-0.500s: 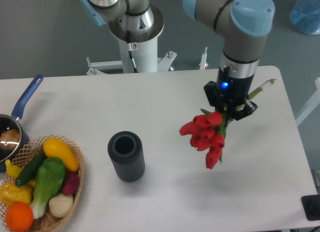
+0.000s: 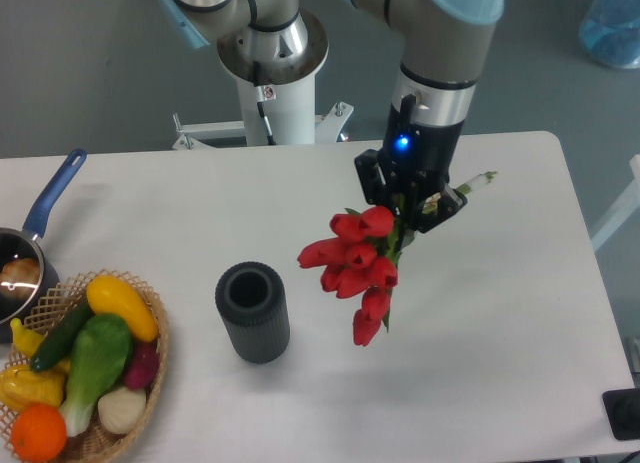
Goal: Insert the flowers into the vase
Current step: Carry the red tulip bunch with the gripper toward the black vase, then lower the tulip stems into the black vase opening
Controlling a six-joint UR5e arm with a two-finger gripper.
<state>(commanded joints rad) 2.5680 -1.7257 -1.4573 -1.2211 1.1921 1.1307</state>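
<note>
My gripper point(image 2: 412, 205) is shut on the green stems of the flowers point(image 2: 358, 265), a bunch of red tulips held in the air with the heads hanging down to the left and the stem ends sticking out to the upper right. The vase point(image 2: 252, 311), a dark grey ribbed cylinder with an open round mouth, stands upright on the white table point(image 2: 500, 363). The flowers hang to the right of the vase, apart from it, with the nearest tulip head a short gap from its rim.
A wicker basket point(image 2: 150, 378) of colourful fruit and vegetables sits at the front left corner. A blue-handled saucepan point(image 2: 45, 208) lies at the left edge behind it. The arm's white base point(image 2: 270, 83) stands behind the table. A dark object point(image 2: 622, 415) sits at the front right edge.
The gripper has moved left and slightly toward the back with the flowers, bringing the tulip heads closer to the vase. The vase has not moved.
</note>
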